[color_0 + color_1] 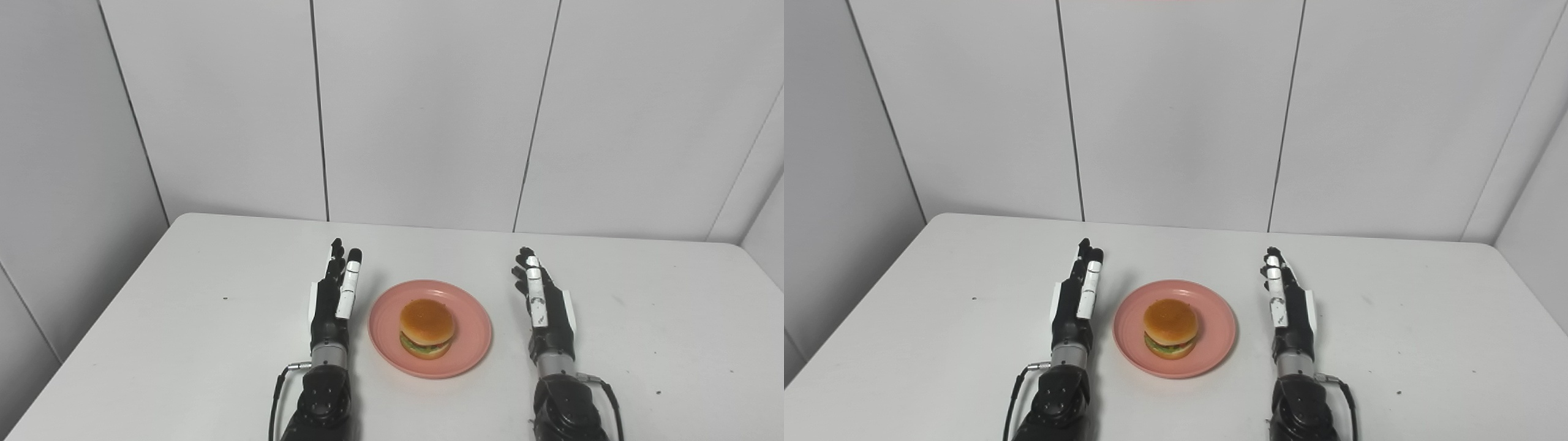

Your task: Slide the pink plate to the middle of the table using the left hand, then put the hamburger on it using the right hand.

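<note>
Pink round plastic plate (471,343) sits mid-desk on the white desk (184,318), carrying the sesame-bun hamburger (427,327) upright near its centre. Both the left hand (334,300) and right hand (542,303) flank it, fingers straight, holding nothing. Little seems left; a careless withdrawal could nudge the rim and shift it.

Both arms are cut off by the bottom edge, so only the wrists and forearm ends show. The tabletop (184,343) runs out of view at the bottom and at both lower sides. The hamburger (427,328) hides the middle of the pink plate (471,349). Small dark specks on the tabletop are too tiny to identify.
</note>
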Robot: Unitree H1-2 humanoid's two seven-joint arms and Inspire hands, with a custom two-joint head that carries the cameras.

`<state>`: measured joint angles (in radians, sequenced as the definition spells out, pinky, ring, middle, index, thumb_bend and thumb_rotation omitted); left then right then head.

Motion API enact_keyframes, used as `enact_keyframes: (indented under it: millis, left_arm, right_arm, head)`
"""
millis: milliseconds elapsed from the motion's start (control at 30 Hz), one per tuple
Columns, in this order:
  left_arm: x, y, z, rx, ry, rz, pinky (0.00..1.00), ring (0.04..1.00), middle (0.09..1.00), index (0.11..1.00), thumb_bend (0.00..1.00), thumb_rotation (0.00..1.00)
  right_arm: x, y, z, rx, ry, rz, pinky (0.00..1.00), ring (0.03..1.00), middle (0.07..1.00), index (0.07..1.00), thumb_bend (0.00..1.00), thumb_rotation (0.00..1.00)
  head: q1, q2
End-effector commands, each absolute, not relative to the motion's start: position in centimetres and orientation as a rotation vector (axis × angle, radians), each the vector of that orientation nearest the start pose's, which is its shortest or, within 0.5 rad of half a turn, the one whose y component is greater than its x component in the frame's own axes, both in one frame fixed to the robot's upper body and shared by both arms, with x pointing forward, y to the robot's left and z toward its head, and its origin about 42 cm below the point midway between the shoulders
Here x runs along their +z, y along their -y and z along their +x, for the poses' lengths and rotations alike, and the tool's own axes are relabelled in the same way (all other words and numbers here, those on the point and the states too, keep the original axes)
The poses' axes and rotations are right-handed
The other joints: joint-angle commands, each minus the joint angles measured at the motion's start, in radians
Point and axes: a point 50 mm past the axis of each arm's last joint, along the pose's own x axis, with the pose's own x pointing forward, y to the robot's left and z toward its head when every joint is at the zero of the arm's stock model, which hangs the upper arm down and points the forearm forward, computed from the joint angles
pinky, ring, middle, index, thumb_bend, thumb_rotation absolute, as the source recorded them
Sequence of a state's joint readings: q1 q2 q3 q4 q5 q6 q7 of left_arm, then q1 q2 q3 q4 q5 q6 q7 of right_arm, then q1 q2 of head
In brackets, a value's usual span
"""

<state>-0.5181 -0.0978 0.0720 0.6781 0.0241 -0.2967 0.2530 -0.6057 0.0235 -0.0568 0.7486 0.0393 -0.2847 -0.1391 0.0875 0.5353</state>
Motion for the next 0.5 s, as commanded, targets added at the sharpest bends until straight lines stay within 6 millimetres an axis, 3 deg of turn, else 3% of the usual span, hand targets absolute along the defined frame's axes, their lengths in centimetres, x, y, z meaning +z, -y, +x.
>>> enact_keyframes:
  millis: [0, 167, 467]
  left_arm:
    - [9.37, -15.47, 42.42, 0.144, 0.065, -0.055, 0.93, 0.992, 0.982, 0.934, 0.81, 0.90]
    - [9.16, -15.72, 42.47, 0.128, 0.059, -0.049, 0.95, 0.995, 0.979, 0.925, 0.86, 0.90]
    - [9.18, -15.87, 42.56, 0.104, 0.033, -0.040, 0.97, 0.988, 0.965, 0.924, 0.85, 0.85]
  right_arm:
    - [12.92, 16.30, 45.99, -0.020, 0.151, 0.048, 0.96, 0.902, 0.901, 0.878, 0.82, 1.00]
    - [12.64, 16.14, 45.99, -0.020, 0.139, 0.036, 0.98, 0.907, 0.903, 0.873, 0.83, 1.00]
    - [12.39, 15.88, 45.89, -0.018, 0.133, -0.008, 0.97, 0.900, 0.900, 0.866, 0.83, 1.00]
  head:
    - [0.000, 0.001]
    - [-0.007, 0.001]
    - [-0.015, 0.001]
